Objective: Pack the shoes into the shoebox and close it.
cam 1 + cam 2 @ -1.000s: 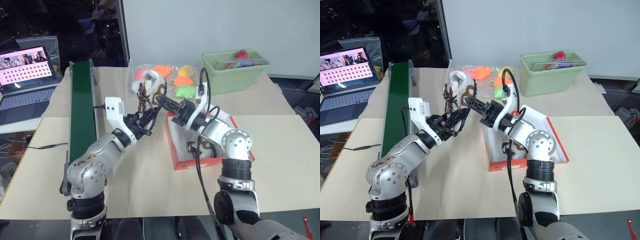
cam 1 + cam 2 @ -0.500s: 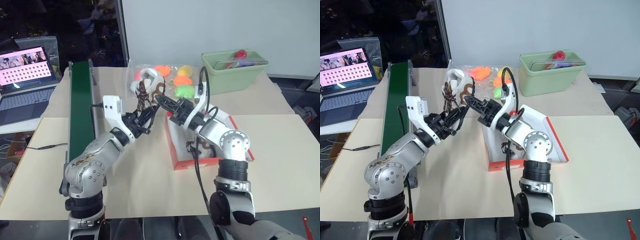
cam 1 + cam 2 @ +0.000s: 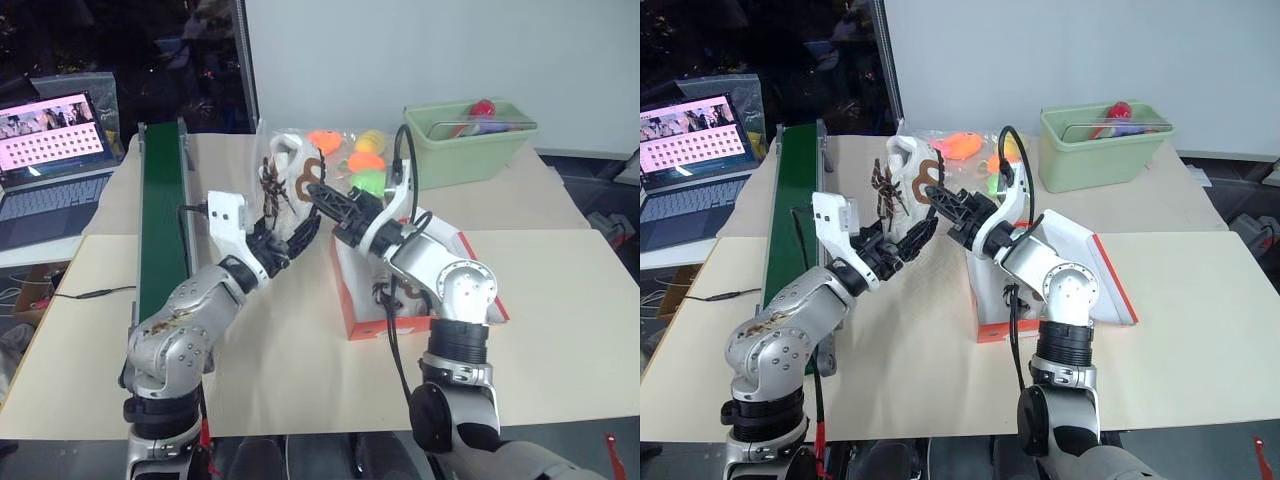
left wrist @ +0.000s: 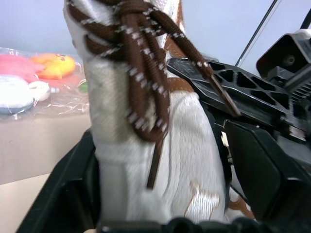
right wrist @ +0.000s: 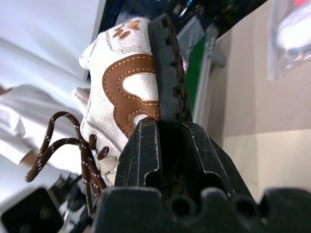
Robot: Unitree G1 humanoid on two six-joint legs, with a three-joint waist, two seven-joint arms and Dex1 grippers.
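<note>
- Left eye view: the shoe [image 3: 292, 170], white with brown patches and dark brown laces, is held up in the air between the two arms, above the table [image 3: 560, 330] and to the left of the shoebox [image 3: 395, 300].
- The right gripper [image 3: 318, 195] is closed on the shoe, its black fingers pinching the shoe's dark sole edge from the right.
- The left gripper [image 3: 292, 238] sits just below the shoe with its fingers spread apart, one on each side of it; whether they touch the shoe I cannot tell.
- The shoebox lies open on the table under the right arm, red-orange outside and white inside, its lid folded back to the right.
- Far behind the shoe lie bright soft toys [image 3: 358, 160] in clear plastic, and to their right a light-green bin [image 3: 470, 140].
- A green conveyor [image 3: 162, 215] runs along the left, with a laptop [image 3: 55, 160] further left.
- Right eye view: the same scene; the shoe [image 3: 908, 175] stands upright in the air with its laces hanging on its left.
- Left wrist view: the shoe [image 4: 146, 136] stands between the two spread black fingers [image 4: 68, 194], laces [image 4: 141, 87] dangling in front.
- Right wrist view: the right gripper's fingers [image 5: 167, 77] are pressed together on the edge of the shoe [image 5: 121, 87].
</note>
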